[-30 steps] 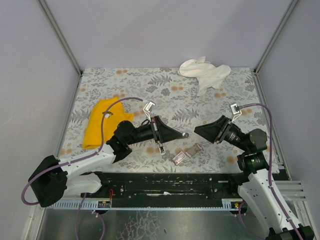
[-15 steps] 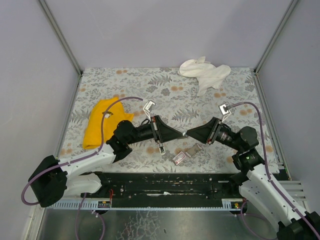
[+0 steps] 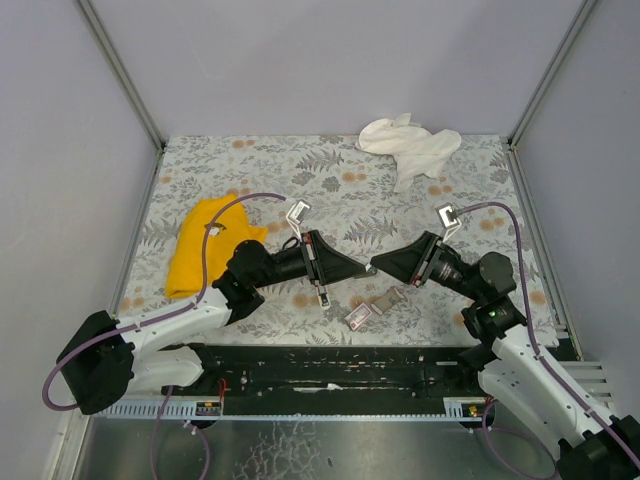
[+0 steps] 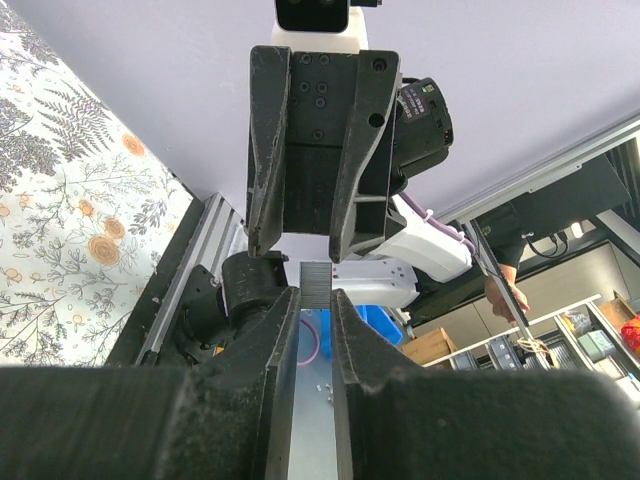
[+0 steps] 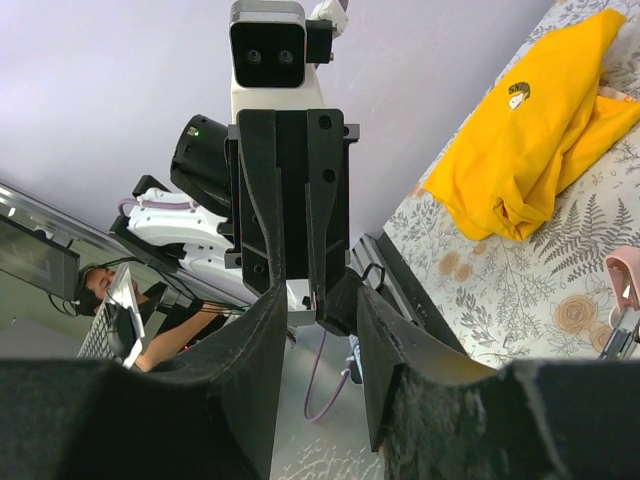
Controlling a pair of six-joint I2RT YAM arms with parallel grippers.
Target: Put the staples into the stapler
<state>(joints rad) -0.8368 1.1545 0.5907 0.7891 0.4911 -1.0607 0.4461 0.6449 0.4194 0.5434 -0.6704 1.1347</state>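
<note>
My left gripper (image 3: 362,268) is shut on a short silvery strip of staples (image 4: 315,283) and holds it above the table. The strip sticks out past the fingertips (image 4: 284,300). My right gripper (image 3: 377,264) is open and faces the left one tip to tip, its jaws at the strip's free end. The tiny pink stapler (image 3: 322,293) lies on the table just below the left gripper; it also shows at the right edge of the right wrist view (image 5: 625,280). The dark-red staple box (image 3: 358,316) and its grey-brown tray (image 3: 389,298) lie near the front edge.
A yellow cloth (image 3: 203,246) lies at the left and a white cloth (image 3: 410,145) at the back right. Grey walls enclose the floral table (image 3: 260,170). A black rail (image 3: 330,365) runs along the front edge.
My right gripper has swung left across the table until its tip meets the left gripper's tip. The left arm, with the staple strip, has stayed still.
</note>
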